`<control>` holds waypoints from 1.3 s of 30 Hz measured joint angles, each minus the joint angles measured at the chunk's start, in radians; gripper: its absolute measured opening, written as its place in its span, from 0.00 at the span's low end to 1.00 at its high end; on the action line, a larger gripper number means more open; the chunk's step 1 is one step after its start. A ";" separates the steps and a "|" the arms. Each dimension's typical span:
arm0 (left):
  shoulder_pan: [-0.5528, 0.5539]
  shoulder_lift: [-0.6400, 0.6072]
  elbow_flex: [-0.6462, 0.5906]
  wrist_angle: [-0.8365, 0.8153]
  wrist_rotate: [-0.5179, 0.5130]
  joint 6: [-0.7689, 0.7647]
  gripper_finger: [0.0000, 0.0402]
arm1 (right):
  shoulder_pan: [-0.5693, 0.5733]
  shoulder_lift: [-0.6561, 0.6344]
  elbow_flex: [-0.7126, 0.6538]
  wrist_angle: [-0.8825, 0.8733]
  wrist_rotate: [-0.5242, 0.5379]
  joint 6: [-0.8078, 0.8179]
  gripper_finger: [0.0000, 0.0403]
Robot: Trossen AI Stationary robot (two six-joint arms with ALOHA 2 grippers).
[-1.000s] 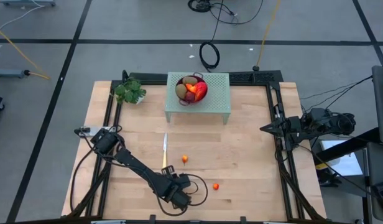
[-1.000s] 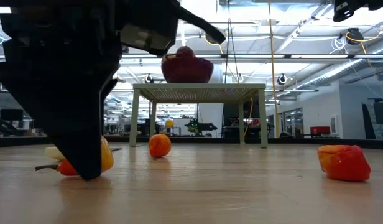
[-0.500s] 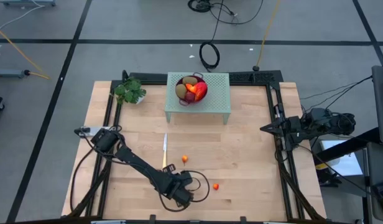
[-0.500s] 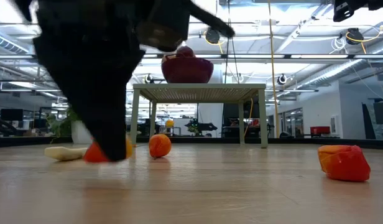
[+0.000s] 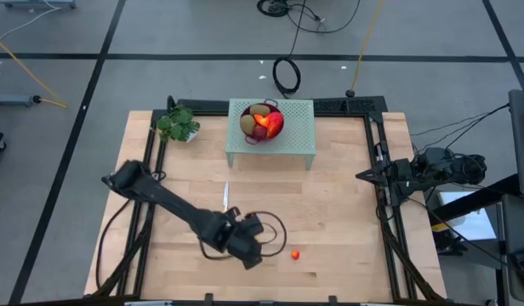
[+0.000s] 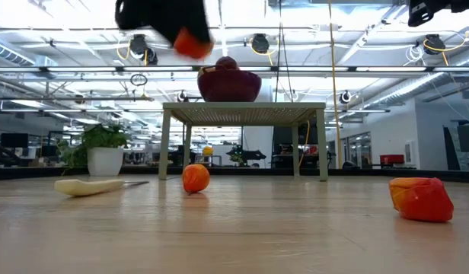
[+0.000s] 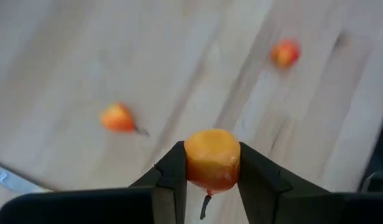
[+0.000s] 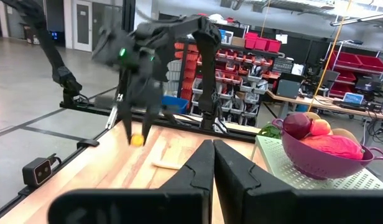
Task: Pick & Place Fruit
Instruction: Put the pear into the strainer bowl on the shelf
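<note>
Holding a tiny orange fruit (image 7: 211, 159) clamped between the fingers of your left pincer (image 7: 211, 168), you're carrying it in the air above the front of the tabletop (image 5: 347, 212), well short of the bowl (image 5: 262, 126). It's looking light and small, probably smooth and a bit slick, so I'd guess a firm squeeze across its middle is the way to go, which is pretty much where you're pinching it now. A little stem is hanging below it, not something to grab by.

Counting what's showing: two more tiny orange-red pieces are sitting on the wood in the left wrist view, one with a stem (image 7: 118, 117) and one farther off (image 7: 285, 52). From above only one of them (image 5: 295, 253) is showing, just beside your arm. The bowl is sitting on a pale green stand (image 5: 300, 136) at the back and is holding several bigger fruits piled together; I'm making out a dark red ball (image 8: 298, 125) and a brownish oval (image 5: 259, 110), but can't get an exact count.

One knife (image 5: 225, 201) is lying mid-table, one plant (image 5: 178, 124) is at the back left corner.

Your right pincer (image 8: 211, 163) is waiting over the right side of the tabletop, fingers pressed together, empty.
</note>
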 joint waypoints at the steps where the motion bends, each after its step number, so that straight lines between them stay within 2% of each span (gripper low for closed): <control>1: 0.005 -0.026 0.000 0.002 -0.025 0.000 0.26 | 0.000 0.000 0.000 0.000 0.000 0.000 0.01; 6: 0.028 -0.138 0.000 0.008 -0.160 0.049 0.23 | 0.000 0.000 0.000 0.000 0.000 0.000 0.01; 12: 0.030 -0.236 0.000 0.045 -0.342 0.228 0.26 | 0.000 0.000 0.000 0.000 0.000 0.001 0.01; 19: 0.043 -0.274 0.000 0.084 -0.434 0.384 0.27 | 0.000 0.000 0.000 0.000 0.000 0.000 0.01; 26: 0.095 -0.271 0.000 0.121 -0.417 0.564 0.27 | 0.000 0.000 0.000 0.001 0.000 0.000 0.01; 32: 0.180 -0.283 0.000 0.190 -0.411 0.550 0.27 | 0.000 0.000 0.000 0.001 0.000 0.000 0.01; 39: 0.338 -0.313 0.001 0.348 -0.336 0.483 0.27 | 0.000 0.000 0.000 0.000 0.000 0.000 0.01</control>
